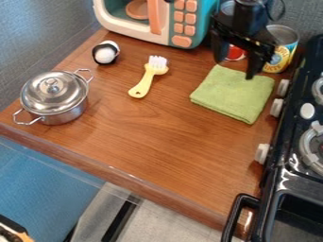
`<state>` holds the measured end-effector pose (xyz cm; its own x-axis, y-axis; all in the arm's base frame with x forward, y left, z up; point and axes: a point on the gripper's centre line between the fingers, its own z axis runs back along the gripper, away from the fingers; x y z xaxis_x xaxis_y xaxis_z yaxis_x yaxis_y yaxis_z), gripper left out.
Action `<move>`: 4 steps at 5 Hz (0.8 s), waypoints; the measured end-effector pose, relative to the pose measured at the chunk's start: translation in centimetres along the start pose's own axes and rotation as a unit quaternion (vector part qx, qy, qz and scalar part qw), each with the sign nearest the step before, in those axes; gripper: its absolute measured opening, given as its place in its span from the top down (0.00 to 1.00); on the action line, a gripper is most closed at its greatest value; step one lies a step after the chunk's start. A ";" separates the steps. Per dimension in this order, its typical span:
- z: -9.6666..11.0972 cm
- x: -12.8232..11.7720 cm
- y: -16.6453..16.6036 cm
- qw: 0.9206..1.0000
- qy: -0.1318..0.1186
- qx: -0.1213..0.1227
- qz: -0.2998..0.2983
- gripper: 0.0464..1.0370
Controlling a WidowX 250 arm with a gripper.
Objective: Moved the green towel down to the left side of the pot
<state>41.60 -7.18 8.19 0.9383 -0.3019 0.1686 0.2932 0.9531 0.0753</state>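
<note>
The black gripper [238,64] hangs over the back edge of the green towel [233,94], its two fingers apart with nothing seen between them. Folded into a flat square, the towel lies on the wooden counter at the right, beside the stove. A silver pot [55,98] with its lid on stands at the counter's left side, far from the gripper.
A yellow brush [148,77] lies mid-counter, with a black-and-white round object [105,52] to its left. Behind are a toy microwave [180,23] and a can [281,48]. The black stove [296,175] borders the right side.
</note>
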 end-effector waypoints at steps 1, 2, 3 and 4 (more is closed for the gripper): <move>-1.8 0.4 -0.5 1.000 0.007 0.001 0.002 0.04; -3.8 0.0 -0.7 1.000 0.026 0.006 -0.002 0.04; -4.8 0.0 -0.1 1.000 0.026 0.009 0.003 0.04; -5.3 -0.6 0.2 0.999 0.033 0.010 0.006 0.04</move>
<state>42.04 -6.70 2.88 0.9522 -0.2870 0.1047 0.2779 0.9561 0.0934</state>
